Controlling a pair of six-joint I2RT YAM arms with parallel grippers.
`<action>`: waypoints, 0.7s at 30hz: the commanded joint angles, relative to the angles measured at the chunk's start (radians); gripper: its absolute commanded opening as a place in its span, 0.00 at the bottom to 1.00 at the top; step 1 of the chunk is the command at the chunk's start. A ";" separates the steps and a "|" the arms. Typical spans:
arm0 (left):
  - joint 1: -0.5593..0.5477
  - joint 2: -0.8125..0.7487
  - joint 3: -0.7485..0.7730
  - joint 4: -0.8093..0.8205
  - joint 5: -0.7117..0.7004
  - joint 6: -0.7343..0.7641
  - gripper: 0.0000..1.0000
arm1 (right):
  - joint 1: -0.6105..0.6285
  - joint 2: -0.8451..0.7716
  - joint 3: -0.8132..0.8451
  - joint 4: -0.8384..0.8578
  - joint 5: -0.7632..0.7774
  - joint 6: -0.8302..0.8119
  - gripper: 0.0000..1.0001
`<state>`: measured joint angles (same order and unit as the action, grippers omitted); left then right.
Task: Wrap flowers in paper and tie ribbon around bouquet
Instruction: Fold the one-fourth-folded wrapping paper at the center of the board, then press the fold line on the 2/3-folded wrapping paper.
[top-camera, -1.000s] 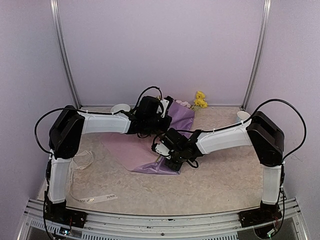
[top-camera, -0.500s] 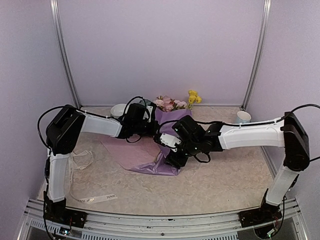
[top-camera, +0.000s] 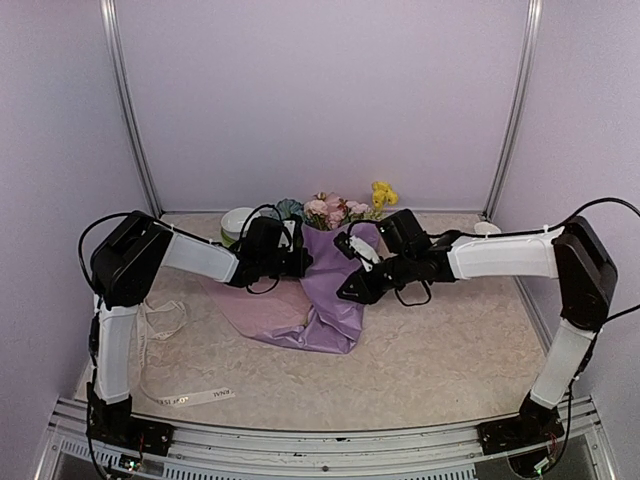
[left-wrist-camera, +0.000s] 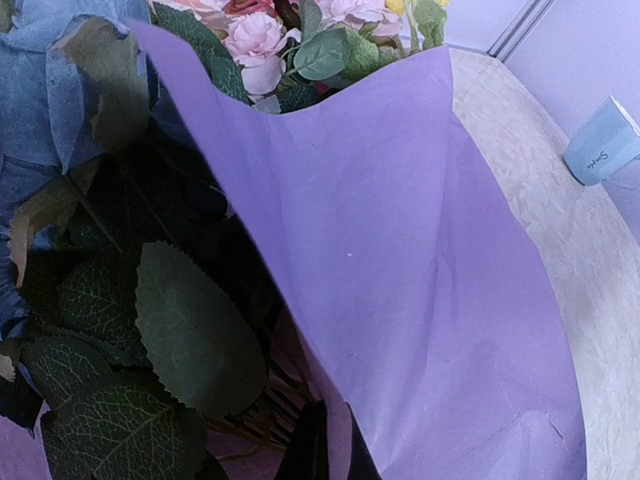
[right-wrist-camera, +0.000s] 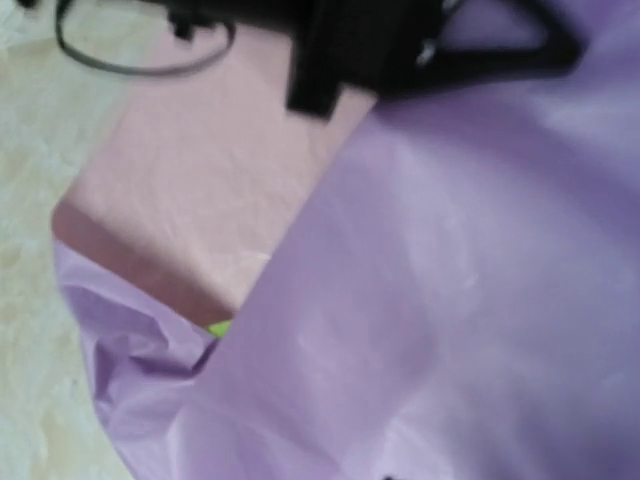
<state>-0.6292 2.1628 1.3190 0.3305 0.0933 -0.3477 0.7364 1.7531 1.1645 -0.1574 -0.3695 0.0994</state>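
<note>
Bouquet: located mid-tabletop, toward the far edge. The wide end points to the far edge, and the crumpled narrow end lies nearer the centre.

Flowers: pink, blue and yellow blooms with green leaves show above the wide end.

Paper: forms the cone. One flat portion spreads on the tabletop to the left of the cone.

Left tool: closed, clamping the left edge of the paper cone. In the left wrist view, leaves lie just inside the fold.

Right tool: positioned against the right side of the cone. The right wrist view is blurred and shows mostly paper, so its state cannot be determined.

Ribbon: lies near the near-left corner, well apart from the bouquet.

Other items: a bowl at the far edge, left of the blooms, and a cup at the far-right corner.
</note>
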 joint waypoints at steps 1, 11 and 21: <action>0.011 0.003 -0.019 0.028 0.011 -0.016 0.00 | 0.057 0.091 -0.028 0.066 -0.028 0.042 0.18; 0.040 0.033 -0.032 0.024 0.004 -0.079 0.00 | 0.120 0.160 -0.138 0.012 0.105 0.005 0.00; 0.047 0.050 -0.032 0.032 0.032 -0.076 0.00 | 0.121 -0.024 -0.238 -0.136 0.101 0.007 0.00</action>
<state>-0.6052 2.1803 1.2919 0.3649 0.1234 -0.4217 0.8585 1.8050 0.9459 -0.1387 -0.2668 0.1104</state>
